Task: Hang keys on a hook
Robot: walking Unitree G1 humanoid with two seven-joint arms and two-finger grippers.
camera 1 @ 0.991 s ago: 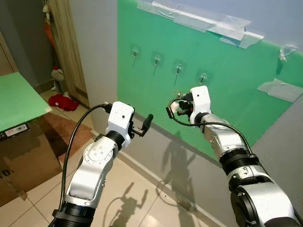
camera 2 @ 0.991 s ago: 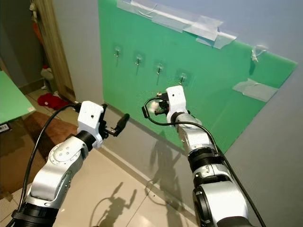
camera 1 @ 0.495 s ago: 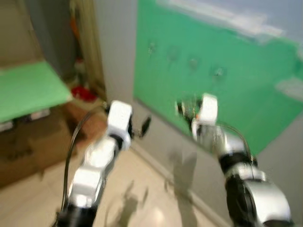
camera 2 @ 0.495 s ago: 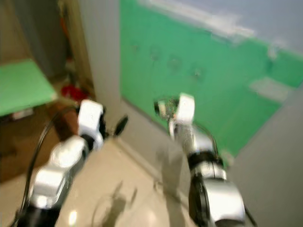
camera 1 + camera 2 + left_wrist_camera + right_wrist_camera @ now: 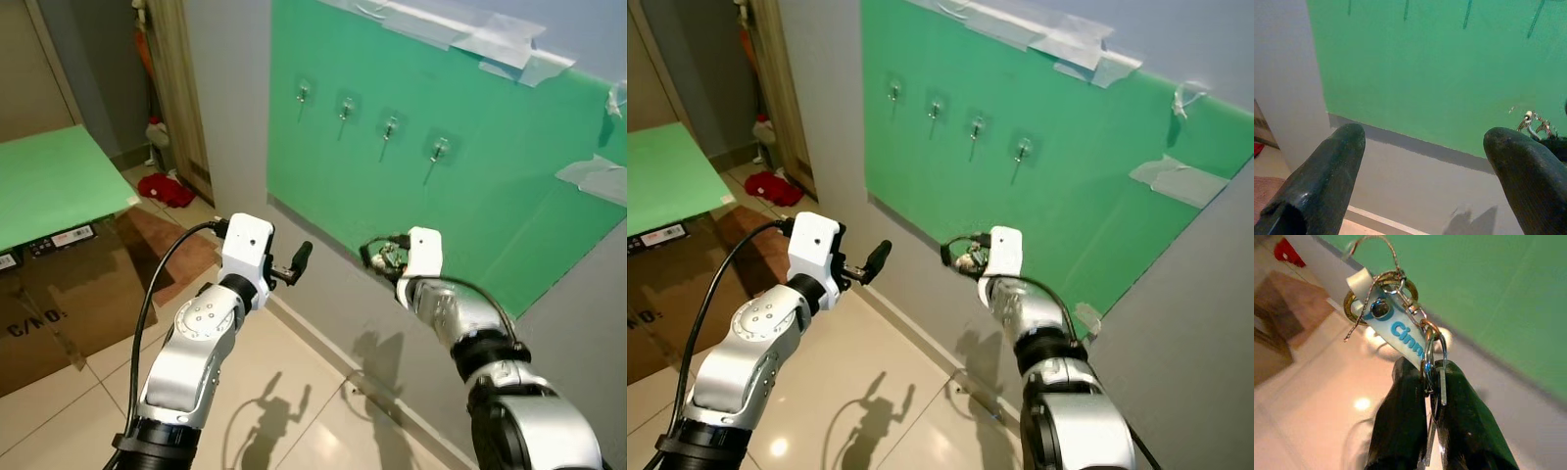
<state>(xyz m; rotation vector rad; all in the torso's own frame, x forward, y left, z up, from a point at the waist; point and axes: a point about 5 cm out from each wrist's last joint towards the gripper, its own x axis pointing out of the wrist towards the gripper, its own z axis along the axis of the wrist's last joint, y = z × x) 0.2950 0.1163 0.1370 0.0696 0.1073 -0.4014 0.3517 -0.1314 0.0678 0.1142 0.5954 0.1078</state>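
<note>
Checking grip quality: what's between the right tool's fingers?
The right tool pinches the keys: rings and a white tag stick out; the key blades are hidden between its fingers.

A red cloth (image 5: 165,189) and cardboard box (image 5: 59,304) lie on the tiled floor (image 5: 294,392).

Right gripper (image 5: 1430,377) jaws clamped, seemingly tight; left gripper (image 5: 1425,161) jaws spread, arm raised.

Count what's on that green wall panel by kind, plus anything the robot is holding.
Hooks on the green panel: 4
Tape patches on its edges: at least 4
Key bunches: 1, the keys in the right gripper
Total: at least 9
</note>
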